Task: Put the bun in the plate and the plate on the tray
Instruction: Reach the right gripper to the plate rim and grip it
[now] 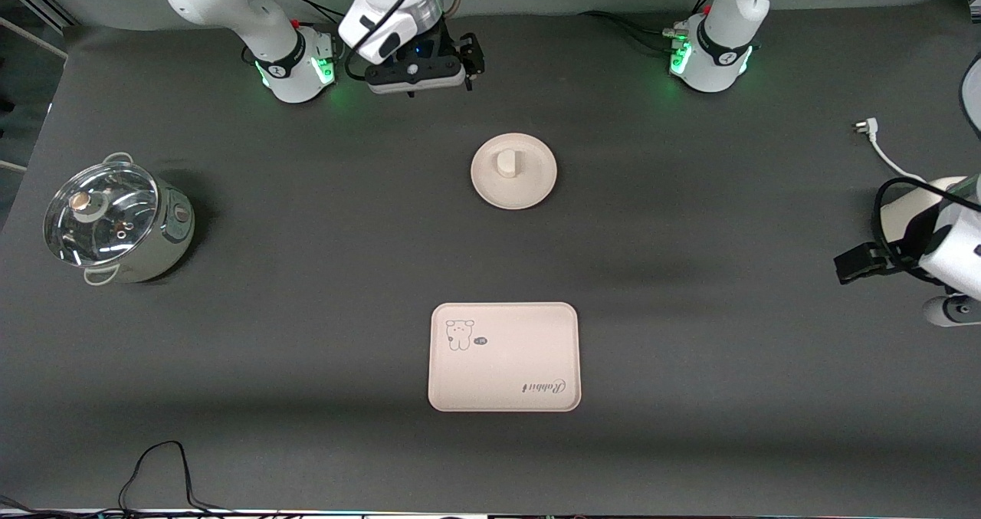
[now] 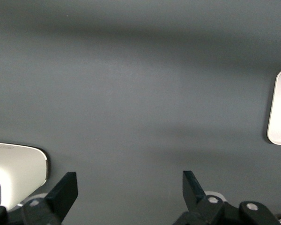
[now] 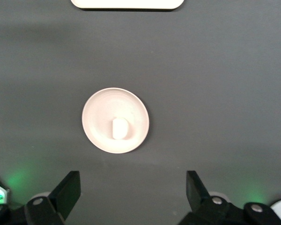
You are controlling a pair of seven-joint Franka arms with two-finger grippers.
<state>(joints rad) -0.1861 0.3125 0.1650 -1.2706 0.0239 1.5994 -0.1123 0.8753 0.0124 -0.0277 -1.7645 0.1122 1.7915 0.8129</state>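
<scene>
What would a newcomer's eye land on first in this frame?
Probably the bun, standing on the round plate mid-table. Nearer the front camera lies the tray with its bear drawing, nothing on it. A glass-lidded cream-coloured pot sits toward the right arm's end; the right gripper hangs with open jaws by its base, and the left gripper, also open, waits at its own end.

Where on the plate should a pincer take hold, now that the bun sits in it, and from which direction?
Best at the raised rim of the plate, one finger over the lip and one beneath its edge, coming in low from the robots' side. The plate lies flat and shallow, too wide to span. The bun stands near the middle, so any rim spot is clear of it. The right pincer, open, hangs closest.
</scene>
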